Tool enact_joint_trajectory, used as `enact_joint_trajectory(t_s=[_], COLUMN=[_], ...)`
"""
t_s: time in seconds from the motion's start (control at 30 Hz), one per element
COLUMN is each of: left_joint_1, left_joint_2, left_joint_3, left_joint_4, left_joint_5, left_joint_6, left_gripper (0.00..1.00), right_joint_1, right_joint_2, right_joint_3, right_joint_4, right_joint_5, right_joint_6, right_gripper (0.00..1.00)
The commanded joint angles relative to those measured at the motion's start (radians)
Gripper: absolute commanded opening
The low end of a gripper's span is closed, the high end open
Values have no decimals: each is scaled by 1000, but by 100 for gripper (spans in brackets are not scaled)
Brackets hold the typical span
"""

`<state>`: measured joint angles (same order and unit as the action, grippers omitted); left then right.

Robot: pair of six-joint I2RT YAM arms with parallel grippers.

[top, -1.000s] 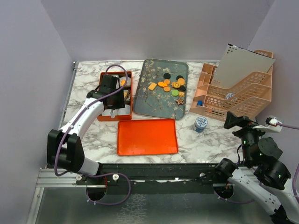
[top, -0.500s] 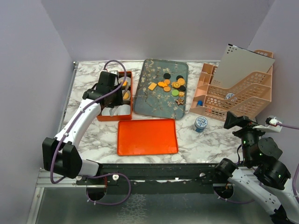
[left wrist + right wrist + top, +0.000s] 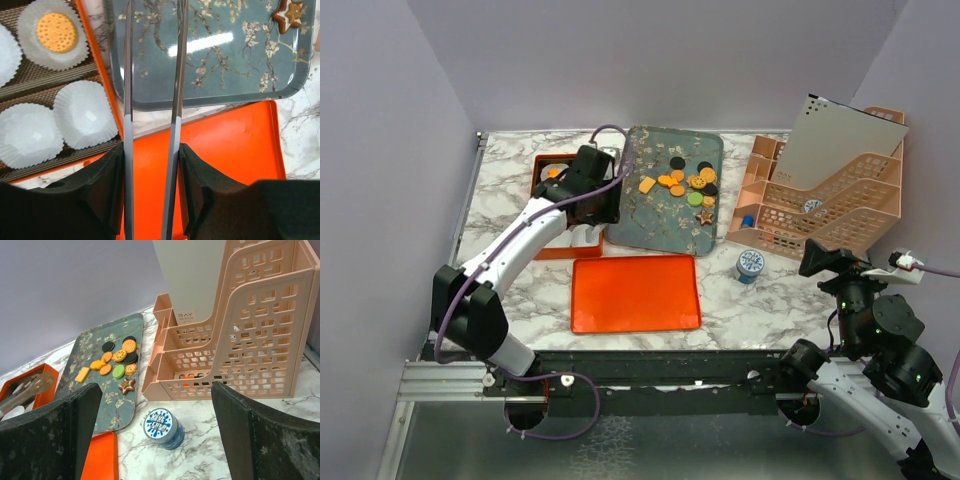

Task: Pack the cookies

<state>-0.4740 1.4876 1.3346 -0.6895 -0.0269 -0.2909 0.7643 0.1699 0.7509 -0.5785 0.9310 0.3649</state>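
Observation:
The cookies (image 3: 686,184), mostly orange with a few black, one green and a brown star (image 3: 289,12), lie on a blue-grey floral tray (image 3: 640,215); they also show in the right wrist view (image 3: 116,363). At least two orange cookies sit in white paper liners inside the orange box (image 3: 542,248). My left gripper (image 3: 597,198) is shut on metal tongs (image 3: 175,75), whose two arms run between its pads (image 3: 192,165) out over the tray's near left corner; the tong tips are out of the wrist view. My right gripper (image 3: 820,260) is open and empty at the right.
An orange lid (image 3: 635,293) lies flat in front of the tray. A round blue-and-white tin (image 3: 162,426) stands on the marble between the tray and a pink file rack (image 3: 820,200). Several empty white liners (image 3: 82,114) fill the box.
My left arm has swung right with the tongs, from over the orange box to the left edge of the tray. The right arm has not moved.

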Motion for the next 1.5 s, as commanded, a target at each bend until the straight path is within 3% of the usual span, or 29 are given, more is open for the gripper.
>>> enact_joint_trajectory(t_s=[0.0,0.47,0.93,1.23,1.47], left_joint_1=[-21,-20,2,15,15], left_joint_2=[82,378,520,559,549], left_joint_3=[82,320,470,492,503], left_joint_4=[14,13,-91,-150,-175], left_joint_5=[15,35,26,95,108], left_joint_6=[16,61,121,155,159], left_gripper=[46,55,54,49,36], right_joint_1=[1,1,1,1,1], right_joint_2=[-14,-11,-15,-18,-18], right_joint_3=[-5,-3,-2,-2,0], right_joint_4=[-11,-14,-14,-14,-16], right_joint_5=[2,3,7,9,8], right_joint_6=[-4,-3,-3,-1,-1], right_gripper=[100,100,100,100,100])
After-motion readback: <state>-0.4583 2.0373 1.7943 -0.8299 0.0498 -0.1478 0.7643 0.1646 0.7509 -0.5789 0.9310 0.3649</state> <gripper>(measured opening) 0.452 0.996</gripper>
